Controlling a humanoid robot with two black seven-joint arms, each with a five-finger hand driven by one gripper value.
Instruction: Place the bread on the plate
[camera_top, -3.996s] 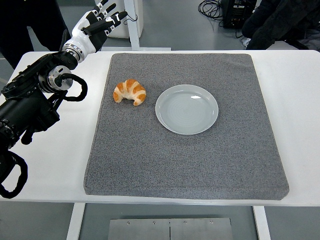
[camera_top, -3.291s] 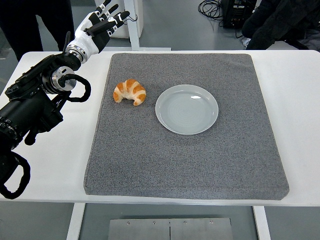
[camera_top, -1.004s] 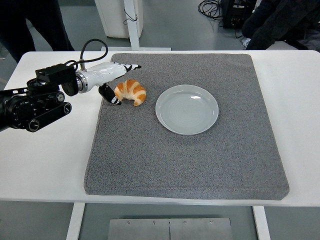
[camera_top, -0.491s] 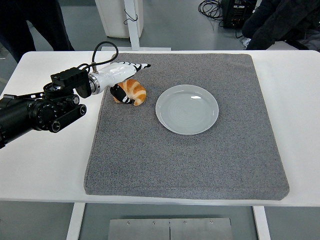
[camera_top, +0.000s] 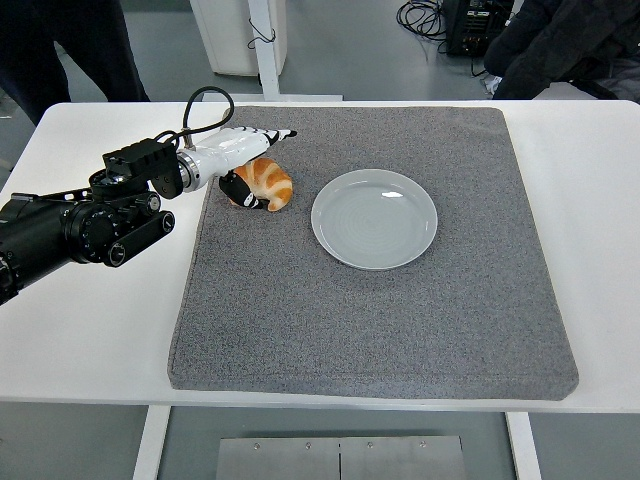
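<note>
A: Starting at the left, our left hand reaches in over the grey mat. What has it got?

B: It is half-closed about the croissant: white fingers stretched over the far side, the dark thumb tucked against the near left end. We judge it a loose cradle, not a firm clamp.

A: And the bread itself?

B: On the mat, just left of the plate but not touching it. We expect it to be light, soft and flaky, so a hard squeeze would crush it.

A: Where should we hold?

B: Across the thick middle, we think; the thin horns would likely snap. The plate lies empty, a short carry to the right.
</note>
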